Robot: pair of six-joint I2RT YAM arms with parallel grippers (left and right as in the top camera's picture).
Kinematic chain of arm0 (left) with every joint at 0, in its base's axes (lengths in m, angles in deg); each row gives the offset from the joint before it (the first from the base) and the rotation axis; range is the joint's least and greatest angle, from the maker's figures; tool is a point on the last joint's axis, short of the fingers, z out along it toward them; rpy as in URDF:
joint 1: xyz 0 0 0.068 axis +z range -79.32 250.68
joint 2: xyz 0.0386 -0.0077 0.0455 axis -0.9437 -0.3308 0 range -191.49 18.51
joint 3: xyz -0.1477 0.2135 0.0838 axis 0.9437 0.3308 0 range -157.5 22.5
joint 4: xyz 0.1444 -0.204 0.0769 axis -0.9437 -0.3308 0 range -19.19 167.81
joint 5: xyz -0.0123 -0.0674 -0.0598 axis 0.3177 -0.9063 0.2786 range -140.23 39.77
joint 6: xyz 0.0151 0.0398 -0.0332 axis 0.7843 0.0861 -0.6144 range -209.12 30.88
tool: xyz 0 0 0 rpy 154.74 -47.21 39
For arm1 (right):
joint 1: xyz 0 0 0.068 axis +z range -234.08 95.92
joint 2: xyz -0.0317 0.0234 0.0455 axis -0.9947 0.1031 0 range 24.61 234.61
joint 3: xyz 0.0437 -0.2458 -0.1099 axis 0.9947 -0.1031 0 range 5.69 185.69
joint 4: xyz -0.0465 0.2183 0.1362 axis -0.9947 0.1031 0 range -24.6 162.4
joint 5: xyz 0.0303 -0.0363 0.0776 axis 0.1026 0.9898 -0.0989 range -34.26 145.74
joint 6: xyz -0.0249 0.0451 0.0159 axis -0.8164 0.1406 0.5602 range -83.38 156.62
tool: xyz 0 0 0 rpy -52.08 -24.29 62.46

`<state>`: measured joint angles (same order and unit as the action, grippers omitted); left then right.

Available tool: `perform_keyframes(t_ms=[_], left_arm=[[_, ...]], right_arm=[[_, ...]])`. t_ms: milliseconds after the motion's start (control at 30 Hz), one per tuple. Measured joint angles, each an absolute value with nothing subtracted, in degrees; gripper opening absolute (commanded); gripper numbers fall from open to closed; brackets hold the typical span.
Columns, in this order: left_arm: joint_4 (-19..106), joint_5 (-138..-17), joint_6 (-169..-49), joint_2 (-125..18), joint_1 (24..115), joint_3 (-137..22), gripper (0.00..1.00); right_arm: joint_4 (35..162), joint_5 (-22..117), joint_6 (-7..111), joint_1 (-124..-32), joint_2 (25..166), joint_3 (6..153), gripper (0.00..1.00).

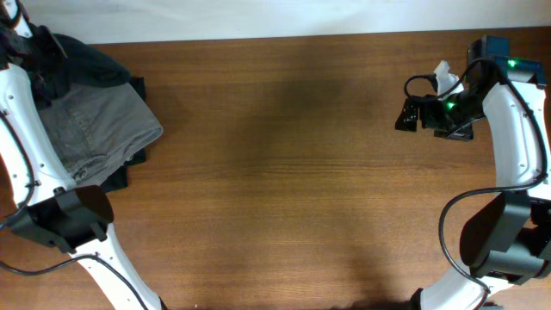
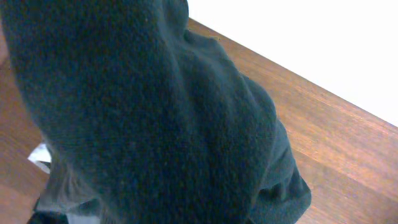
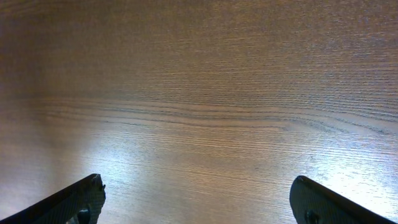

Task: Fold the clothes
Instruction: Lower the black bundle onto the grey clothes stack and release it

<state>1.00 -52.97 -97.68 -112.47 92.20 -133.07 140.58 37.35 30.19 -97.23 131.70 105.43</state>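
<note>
L gripper (image 1: 24,47): at far-left corner of table (image 1: 284,172), up against charcoal T-shirt (image 1: 86,60). Clenched or released: can't tell. L wrist cam mostly filled w/ T-shirt fabric (image 2: 155,112), no fingers visible there, and overhead too dark at that spot.

T-shirt bunched, not laid flat, by L gripper above far end of grey trousers (image 1: 103,129). Trousers folded, lying on black folded garment (image 1: 138,86) that pokes out at their right and near edges. Whole pile confined to far-left of table. White L arm (image 1: 17,146) runs along left side of pile and overlaps trousers' left edge in overhead. Small white patch low-left in L wrist view, beside the fabric; can't ID. Bare wood (image 2: 336,155) to the right of the T-shirt, white backdrop beyond table edge.

R gripper (image 3: 196,202): released, fingertips (image 3: 78,199) spread wide, nothing between, only bare wood grain (image 3: 199,93) under them. Contact w/ table: can't tell. In overhead, R gripper (image 1: 406,114) over far-right part of table, pointing left, well apart from the clothes, w/ wide stretch of wood between it and pile.
</note>
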Motion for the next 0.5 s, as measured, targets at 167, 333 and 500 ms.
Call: perform_keyframes(t_ms=[167, 333, 500], left_arm=[[0.9, -52.4, -96.4, -113.5, 92.6, -133.1, 0.01], [0.8, -52.2, -94.4, -116.2, 92.6, -133.1, 0.01], [-0.7, -52.2, -93.3, -118.8, 92.6, -133.1, 0.0]], right_arm=[[140.6, 37.3, 30.2, -97.2, 131.7, 105.4, 0.99], [140.6, 37.3, 30.2, -97.2, 131.7, 105.4, 0.99], [140.6, 37.3, 30.2, -97.2, 131.7, 105.4, 0.99]])
